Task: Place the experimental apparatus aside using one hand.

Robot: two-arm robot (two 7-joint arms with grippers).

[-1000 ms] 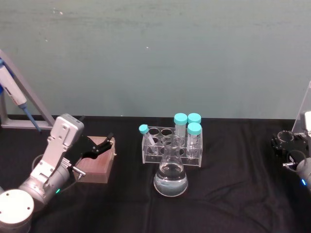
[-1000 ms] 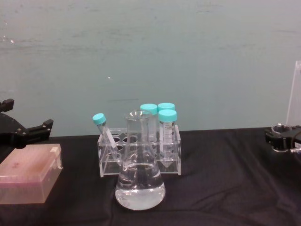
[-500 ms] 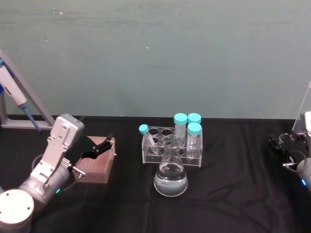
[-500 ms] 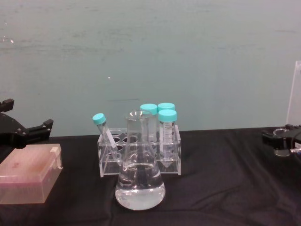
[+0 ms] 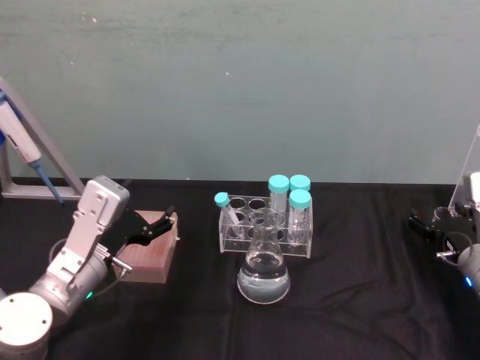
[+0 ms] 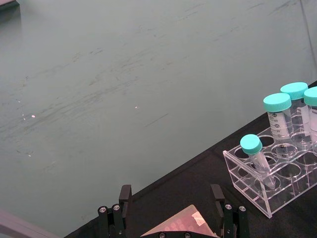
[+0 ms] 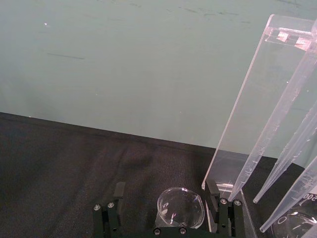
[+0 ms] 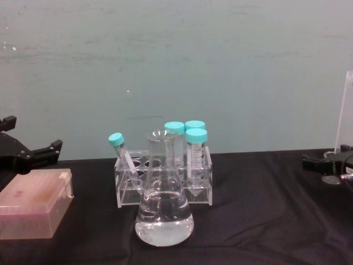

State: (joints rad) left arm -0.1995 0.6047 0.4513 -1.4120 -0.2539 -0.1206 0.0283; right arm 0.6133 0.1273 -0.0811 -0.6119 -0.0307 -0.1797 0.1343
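Note:
The large conical flask (image 5: pixel 263 274) with clear liquid stands mid-table, also in the chest view (image 8: pixel 164 212). At the far right my right gripper (image 7: pixel 166 191) is open, its fingers on either side of the small glass beaker (image 7: pixel 181 207) without pressing it; from the chest the gripper (image 8: pixel 328 159) and beaker (image 8: pixel 331 175) sit at the frame's edge. Just behind them rises the clear acrylic stand (image 7: pixel 247 114) with long pipettes (image 7: pixel 285 124). My left gripper (image 5: pixel 154 225) hangs open over a pink box (image 5: pixel 150 255).
A clear rack (image 5: pixel 266 229) with several teal-capped tubes stands right behind the flask. A blue-and-white pipettor on a slanted holder (image 5: pixel 22 146) sits at the far left rear. Black cloth covers the table (image 5: pixel 360 300).
The right gripper's fingers have spread apart off the beaker, which stays on the table by the stand. The left arm, flask and rack have not moved.

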